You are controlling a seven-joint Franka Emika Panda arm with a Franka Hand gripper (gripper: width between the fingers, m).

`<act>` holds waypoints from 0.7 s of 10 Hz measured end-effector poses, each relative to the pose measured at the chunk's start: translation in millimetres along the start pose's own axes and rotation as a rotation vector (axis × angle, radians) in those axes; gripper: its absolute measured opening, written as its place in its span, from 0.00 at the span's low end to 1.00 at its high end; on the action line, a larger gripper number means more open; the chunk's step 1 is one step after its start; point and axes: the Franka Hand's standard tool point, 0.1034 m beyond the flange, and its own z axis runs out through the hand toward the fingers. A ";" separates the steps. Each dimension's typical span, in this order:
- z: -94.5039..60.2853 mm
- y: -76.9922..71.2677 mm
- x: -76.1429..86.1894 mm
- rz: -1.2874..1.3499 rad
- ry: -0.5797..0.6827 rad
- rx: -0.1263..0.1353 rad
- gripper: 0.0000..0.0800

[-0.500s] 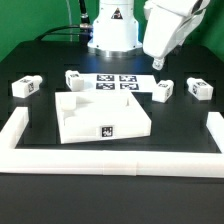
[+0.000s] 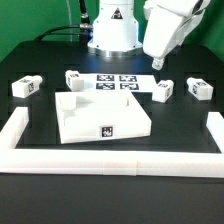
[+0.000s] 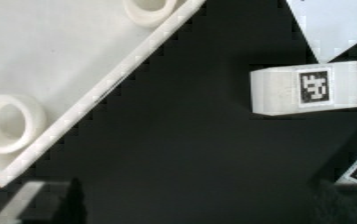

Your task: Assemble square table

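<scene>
Four legs lie loose on the black desk (image 2: pixel 40 60); none is joined to the tabletop (image 2: pixel 100 118).

Exterior view:
- The tabletop lies flat near the middle of the desk, inside the low border wall (image 2: pixel 110 158), with its tag on the side facing the camera.
- One leg (image 2: pixel 25 86) lies well apart from the tabletop toward the exterior view's left.
- A second leg (image 2: pixel 75 78) lies just behind the tabletop's far left corner.
- A third leg (image 2: pixel 165 90) and a fourth leg (image 2: pixel 200 88) lie beyond the tabletop's far right corner.
- The marker board (image 2: pixel 115 83) lies flat just behind the tabletop.
- My hand (image 2: pixel 157 63) hangs in the air behind the tabletop's far right corner, above the third leg, touching nothing.

Wrist view:
- The tabletop (image 3: pixel 68 70) shows one edge and two round sockets.
- One leg (image 3: pixel 313 88) lies tag-up on the desk, apart from that edge.
- Two dark fingers show, well off the view's centre line, so I read my hand as spread.
</scene>
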 end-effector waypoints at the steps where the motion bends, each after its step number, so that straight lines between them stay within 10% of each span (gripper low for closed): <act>1: -6.9 1.2 -15.9 -0.022 0.028 0.006 0.81; 3: -16.1 3.5 -47.9 -0.143 0.129 -0.065 0.81; 7: 29.7 19.0 -96.2 -0.219 0.242 -0.148 0.81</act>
